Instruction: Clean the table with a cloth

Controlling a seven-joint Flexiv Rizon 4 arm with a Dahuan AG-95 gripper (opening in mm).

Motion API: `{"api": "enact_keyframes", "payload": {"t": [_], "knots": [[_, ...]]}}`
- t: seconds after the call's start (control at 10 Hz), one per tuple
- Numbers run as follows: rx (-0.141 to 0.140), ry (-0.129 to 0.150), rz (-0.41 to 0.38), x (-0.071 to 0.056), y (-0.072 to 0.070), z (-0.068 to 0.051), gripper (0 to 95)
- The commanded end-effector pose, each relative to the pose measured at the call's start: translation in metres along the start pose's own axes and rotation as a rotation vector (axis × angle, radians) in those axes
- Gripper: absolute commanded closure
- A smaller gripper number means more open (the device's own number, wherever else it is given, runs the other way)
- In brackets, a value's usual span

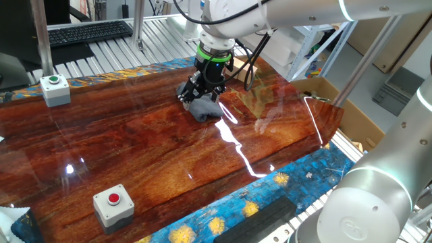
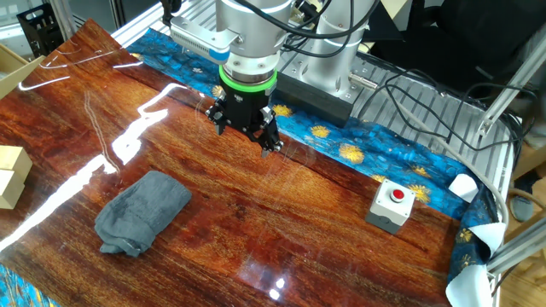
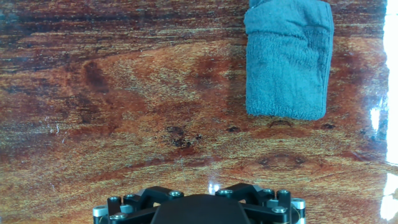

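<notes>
The cloth (image 2: 141,213) is a folded dark grey-blue rag lying flat on the glossy reddish-brown table (image 2: 341,222). My gripper (image 2: 247,136) hovers above the wood, apart from the cloth and empty, with its jaws spread open. In one fixed view the gripper (image 1: 201,94) stands just above and behind the cloth (image 1: 204,108) on the table (image 1: 135,148). In the hand view the cloth (image 3: 286,62) lies at the upper right on the table (image 3: 124,93). Only the gripper's linkages show at the bottom edge there; its fingertips are out of frame.
A grey box with a red button (image 2: 392,203) stands near the blue-and-yellow edge, also in one fixed view (image 1: 113,202). A box with a green button (image 1: 54,88) stands at the far left. Tan wooden blocks (image 2: 10,175) sit at one end. A cardboard box (image 1: 337,101) is beside the table.
</notes>
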State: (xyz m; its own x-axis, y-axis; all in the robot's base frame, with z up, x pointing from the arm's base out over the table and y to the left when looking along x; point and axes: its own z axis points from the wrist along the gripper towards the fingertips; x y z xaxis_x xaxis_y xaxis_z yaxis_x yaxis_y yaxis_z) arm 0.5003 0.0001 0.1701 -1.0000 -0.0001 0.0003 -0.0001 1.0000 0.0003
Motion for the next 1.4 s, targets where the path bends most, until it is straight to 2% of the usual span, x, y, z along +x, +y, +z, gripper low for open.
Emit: {"api": "enact_keyframes", "payload": {"t": [0.1, 0.2, 1.4], "knots": [[0.0, 0.0, 0.0, 0.0003, -0.0001, 0.0001, 0.0], [0.036, 0.003, 0.033, 0.0001, -0.0002, 0.0006, 95.0], [0.03, 0.004, 0.024, -0.002, -0.0057, 0.0067, 95.0]]}}
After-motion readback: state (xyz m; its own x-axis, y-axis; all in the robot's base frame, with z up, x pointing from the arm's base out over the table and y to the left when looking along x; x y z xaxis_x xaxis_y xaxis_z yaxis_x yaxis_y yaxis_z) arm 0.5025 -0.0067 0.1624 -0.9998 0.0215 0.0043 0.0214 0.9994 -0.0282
